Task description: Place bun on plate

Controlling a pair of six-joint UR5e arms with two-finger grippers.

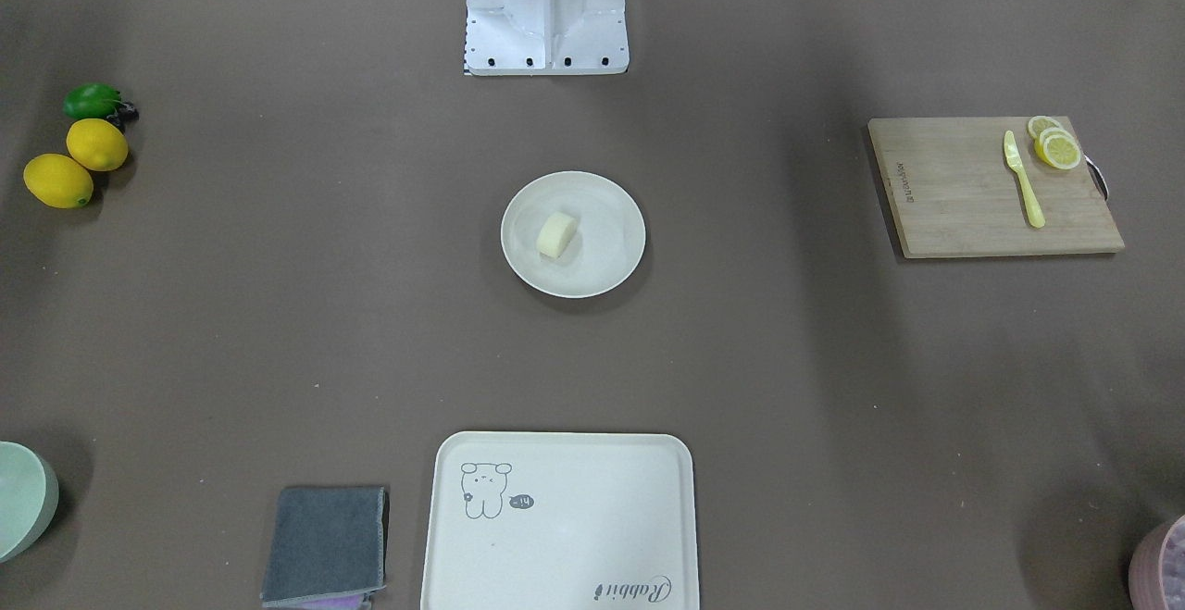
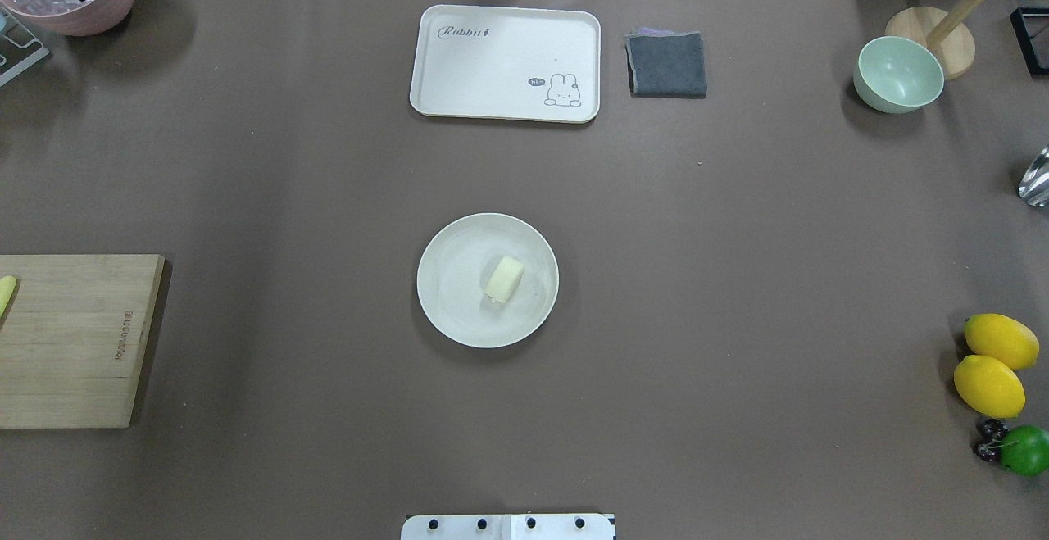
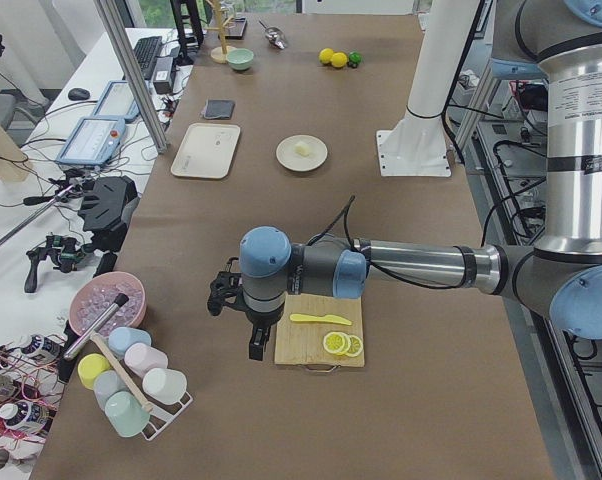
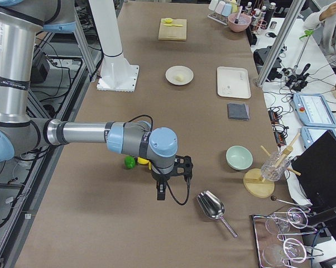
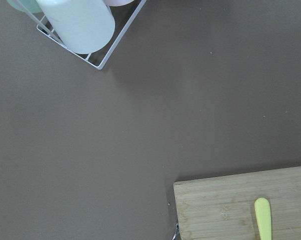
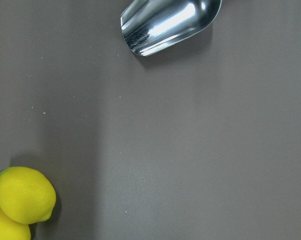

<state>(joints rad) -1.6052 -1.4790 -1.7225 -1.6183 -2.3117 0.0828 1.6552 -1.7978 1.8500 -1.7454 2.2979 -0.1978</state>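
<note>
The pale cream bun [image 1: 556, 234] lies on its side on the round off-white plate [image 1: 611, 267], a little off the plate's middle, at the centre of the table. From overhead the bun [image 2: 504, 279] rests inside the plate [image 2: 447, 310], with no arm near it. My left gripper [image 3: 256, 346] hangs far away, by the cutting board's outer end, in the exterior left view only. My right gripper [image 4: 161, 192] hangs at the opposite table end, beside the lemons, in the exterior right view only. I cannot tell whether either gripper is open or shut.
A cream tray [image 2: 492, 73], a grey cloth [image 2: 666, 65] and a green bowl [image 2: 897, 74] line the far edge. Lemons [image 2: 989, 384] and a lime [image 2: 1024, 450] sit at the right; a cutting board [image 1: 963, 212] with knife and lemon slices at the left. A metal scoop [image 6: 165, 25] lies near the right arm.
</note>
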